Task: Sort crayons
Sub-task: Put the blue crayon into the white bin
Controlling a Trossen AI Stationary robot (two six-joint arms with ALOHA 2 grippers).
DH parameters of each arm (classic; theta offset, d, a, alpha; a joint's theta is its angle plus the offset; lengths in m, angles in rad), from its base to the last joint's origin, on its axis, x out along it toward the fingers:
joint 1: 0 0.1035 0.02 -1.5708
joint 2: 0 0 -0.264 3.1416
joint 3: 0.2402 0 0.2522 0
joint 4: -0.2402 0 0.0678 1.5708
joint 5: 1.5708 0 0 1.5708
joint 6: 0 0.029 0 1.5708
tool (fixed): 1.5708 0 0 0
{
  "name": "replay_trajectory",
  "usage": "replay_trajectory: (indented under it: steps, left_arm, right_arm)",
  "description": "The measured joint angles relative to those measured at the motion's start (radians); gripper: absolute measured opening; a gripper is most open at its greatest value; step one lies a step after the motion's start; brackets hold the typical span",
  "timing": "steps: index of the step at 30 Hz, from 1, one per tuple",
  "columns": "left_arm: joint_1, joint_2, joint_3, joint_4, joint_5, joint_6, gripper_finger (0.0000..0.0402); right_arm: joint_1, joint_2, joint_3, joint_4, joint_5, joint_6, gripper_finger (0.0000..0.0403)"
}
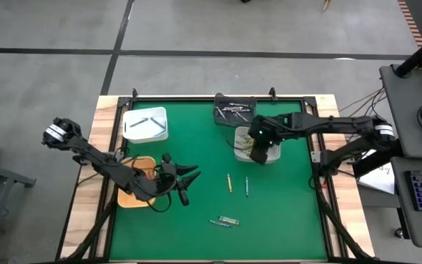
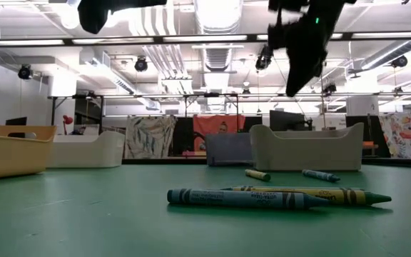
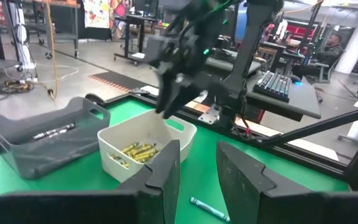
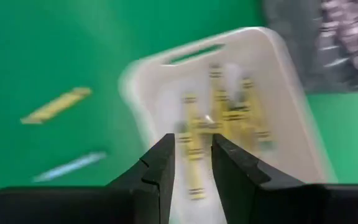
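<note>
Blue crayon (image 2: 245,199) up front, right gripper (image 4: 193,163) jaws parted, empty, above yellow-crayon bin (image 1: 240,136).

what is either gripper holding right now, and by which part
Nothing is held. The right gripper hangs open over the bin of yellow crayons, nothing between its fingers. The left gripper is open and empty too.

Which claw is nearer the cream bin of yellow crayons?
Right. The right claw hangs directly over the cream plastic bin of yellow crayons; the left claw sits well away across the green mat, beside the tan bin.
</note>
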Motion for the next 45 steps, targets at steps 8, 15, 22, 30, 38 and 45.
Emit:
replay_trajectory:
  steps: [8, 15, 22, 30, 38, 45]
  left_arm:
    - [0.000, -0.002, 0.000, 0.006, 0.001, -0.005, 0.0087]
    - [0.000, -0.027, 0.000, 0.009, 0.000, 0.085, 0.0087]
    - [0.000, -0.041, 0.000, 0.008, -0.002, 0.193, 0.0087]
    - [0.000, -0.050, 0.000, 0.007, -0.004, 0.259, 0.0087]
    - [0.000, -0.050, 0.000, -0.008, -0.004, 0.258, 0.0087]
    - [0.000, -0.050, 0.000, -0.008, -0.004, 0.249, 0.0087]
  right_arm:
    - [0.174, -0.025, 0.006, 0.011, -0.090, 0.399, 0.0071]
    - [0.318, 0.074, 0.017, 0.027, -0.084, 0.568, 0.0063]
    - [0.376, 0.236, 0.021, -0.003, -0.078, 0.667, 0.0063]
    - [0.399, 0.382, 0.021, -0.006, -0.079, 0.718, 0.0063]
    - [0.397, 0.437, 0.021, 0.001, -0.094, 0.719, 0.0093]
    - [0.397, 0.437, 0.021, 0.052, -0.077, 0.743, 0.0136]
